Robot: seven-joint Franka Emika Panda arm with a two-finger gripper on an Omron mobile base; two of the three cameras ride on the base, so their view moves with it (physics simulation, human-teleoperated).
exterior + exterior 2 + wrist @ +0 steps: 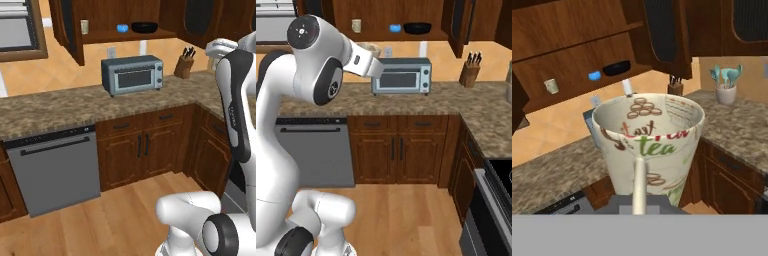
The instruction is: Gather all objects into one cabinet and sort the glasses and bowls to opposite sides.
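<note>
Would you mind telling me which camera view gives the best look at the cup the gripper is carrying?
The hand view: the cream patterned cup sits large and close there, its printed lettering and open rim clear. In the right base view only a sliver of it peeks out behind the arm. In the left base view I cannot pick it out.

Patterned cup [648, 145] sitting close before the hand camera, with the open cabinet [572, 65] lying beyond it.

The cream cup is standing upright with its mouth open, showing brown bean motifs and red and green lettering inside and on its wall, and its pale handle [639, 187] is running up its near side. Behind, the cabinet shelf is carrying a small cream cup [551, 86] at the left, with a blue bowl [594, 76] and a black bowl [617, 67] sitting just beside each other further right. The dark-panelled door [664, 35] is hanging open. A pot of teal utensils [726, 85] is standing on the speckled counter [737, 125] at right.
</note>
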